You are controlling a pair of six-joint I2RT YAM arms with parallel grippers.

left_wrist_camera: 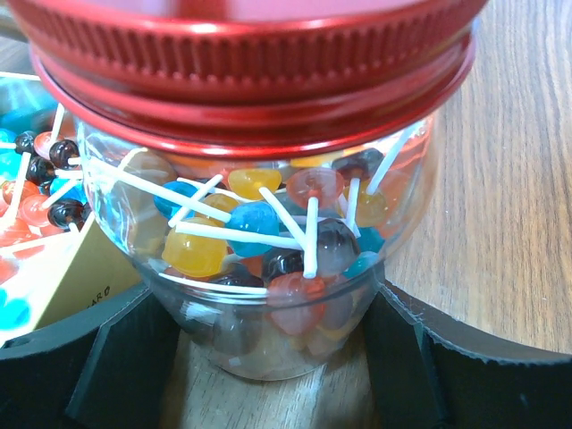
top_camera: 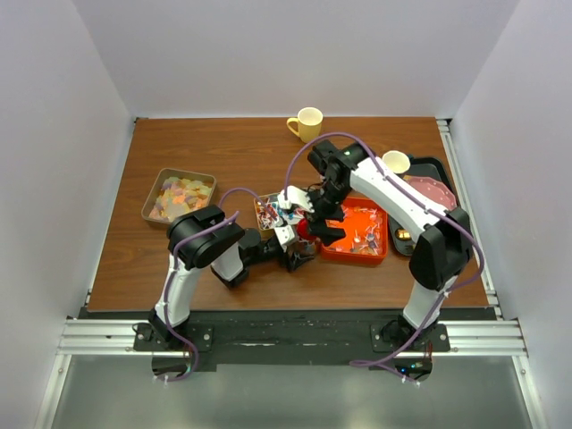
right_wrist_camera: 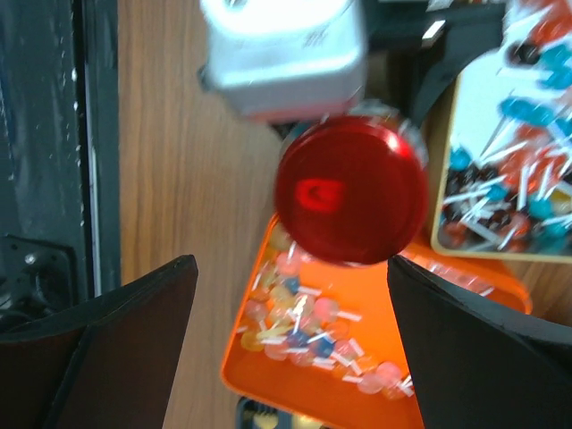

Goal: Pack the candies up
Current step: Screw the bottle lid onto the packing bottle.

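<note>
A clear jar point(left_wrist_camera: 268, 304) with a red screw lid point(left_wrist_camera: 250, 63) stands on the wooden table point(left_wrist_camera: 527, 179) at the centre of the top view. It is packed with lollipop candies point(left_wrist_camera: 255, 228) (yellow, blue, pink and dark, on white sticks), and the left gripper point(left_wrist_camera: 275, 313) is clamped on its base, one black finger against each side. The right gripper point(right_wrist_camera: 290, 268) hangs above the lid with fingers spread wide, touching nothing; more candies lie in the orange tray point(right_wrist_camera: 268, 380) at lower middle of its view and the tan tray point(right_wrist_camera: 444, 161) at upper right
</note>
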